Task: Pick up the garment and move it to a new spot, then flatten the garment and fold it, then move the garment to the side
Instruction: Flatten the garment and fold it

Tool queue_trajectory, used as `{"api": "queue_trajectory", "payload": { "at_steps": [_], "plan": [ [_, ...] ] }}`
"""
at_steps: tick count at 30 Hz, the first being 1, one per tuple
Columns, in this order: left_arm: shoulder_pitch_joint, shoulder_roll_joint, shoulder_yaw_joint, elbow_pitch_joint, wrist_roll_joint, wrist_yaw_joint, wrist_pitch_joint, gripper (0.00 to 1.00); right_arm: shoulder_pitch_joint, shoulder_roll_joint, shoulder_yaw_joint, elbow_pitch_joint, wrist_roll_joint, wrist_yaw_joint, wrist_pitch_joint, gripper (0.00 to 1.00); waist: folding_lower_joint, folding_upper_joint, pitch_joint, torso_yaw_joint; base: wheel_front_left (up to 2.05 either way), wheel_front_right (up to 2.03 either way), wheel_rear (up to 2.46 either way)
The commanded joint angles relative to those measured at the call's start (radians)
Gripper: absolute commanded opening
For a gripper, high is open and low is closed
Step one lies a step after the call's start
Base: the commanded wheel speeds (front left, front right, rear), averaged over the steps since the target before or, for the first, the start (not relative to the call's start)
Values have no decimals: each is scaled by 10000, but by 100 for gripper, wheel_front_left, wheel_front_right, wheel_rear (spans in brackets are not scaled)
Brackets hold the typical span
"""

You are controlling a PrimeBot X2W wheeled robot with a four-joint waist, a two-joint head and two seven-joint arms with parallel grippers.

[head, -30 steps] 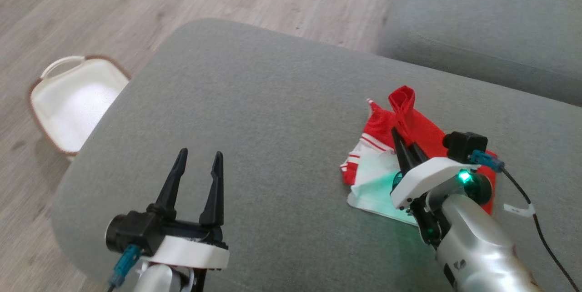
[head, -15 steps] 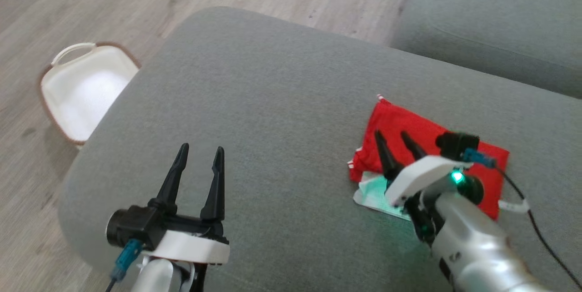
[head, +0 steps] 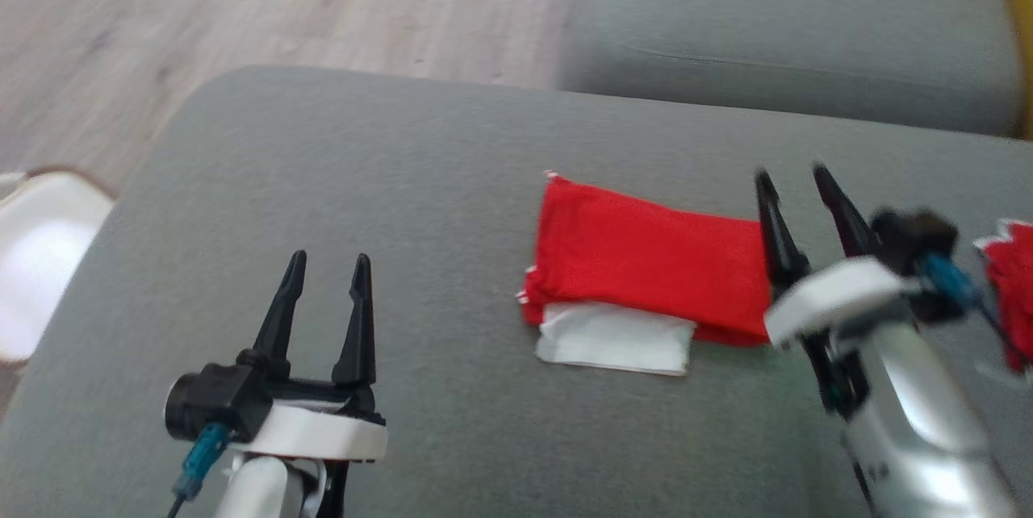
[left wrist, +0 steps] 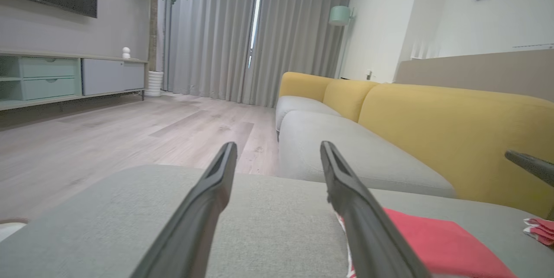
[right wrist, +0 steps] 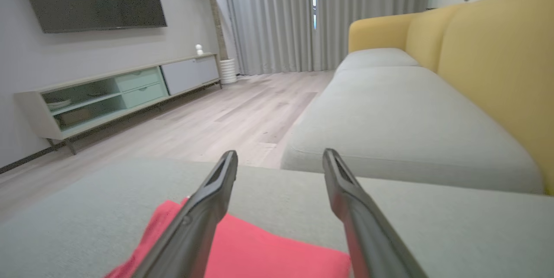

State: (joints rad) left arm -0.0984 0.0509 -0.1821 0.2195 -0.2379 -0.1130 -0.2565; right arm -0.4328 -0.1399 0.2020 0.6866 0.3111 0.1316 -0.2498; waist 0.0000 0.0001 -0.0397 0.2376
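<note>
The garment (head: pixel 646 256) lies folded in a flat red rectangle on the grey cushion (head: pixel 403 163), and a white layer (head: pixel 613 339) sticks out along its near edge. My right gripper (head: pixel 795 179) stands open just past the garment's right end, with nothing between its fingers. In the right wrist view the right gripper (right wrist: pixel 280 156) hangs over the red garment (right wrist: pixel 259 247). My left gripper (head: pixel 327 260) is open and empty over bare cushion, well to the left of the garment. In the left wrist view the left gripper (left wrist: pixel 279 148) has the garment (left wrist: pixel 441 243) at its lower right.
A second red-and-white cloth (head: pixel 1009 284) lies at the right edge of the cushion. A white basket (head: pixel 40 260) stands on the wooden floor to the left. Beyond the cushion is a grey sofa seat (head: pixel 767 34) with a yellow back (left wrist: pixel 454 126).
The right gripper opened and let go of the red flap, which now lies flat over the garment. That gripper then moved off to the garment's right end. The camera also shifted.
</note>
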Motion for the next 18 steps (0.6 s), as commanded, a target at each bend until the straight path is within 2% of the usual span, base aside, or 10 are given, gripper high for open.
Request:
{"api": "queue_trajectory", "payload": {
  "at_steps": [1,5,10,18],
  "plan": [
    [-403,31,395,-281,28,26,-53,100,87,10,-109,-698,-290,-9,-118,100,0,-1,-66,-459,0,0,0],
    [-275,22,526,-291,69,0,-53,100,1112,165,-895,-2054,-1061,-9,-119,100,0,-1,-34,-914,0,0,0],
    [86,10,652,-296,127,-31,-53,100,2347,571,-1481,-3203,-1359,-9,-119,100,0,-1,14,-1369,0,0,0],
    [473,-2,993,-462,235,-50,-53,100,3185,860,-1673,-3879,-1614,-9,-119,100,0,-1,117,-1675,0,0,0]
  ]
}}
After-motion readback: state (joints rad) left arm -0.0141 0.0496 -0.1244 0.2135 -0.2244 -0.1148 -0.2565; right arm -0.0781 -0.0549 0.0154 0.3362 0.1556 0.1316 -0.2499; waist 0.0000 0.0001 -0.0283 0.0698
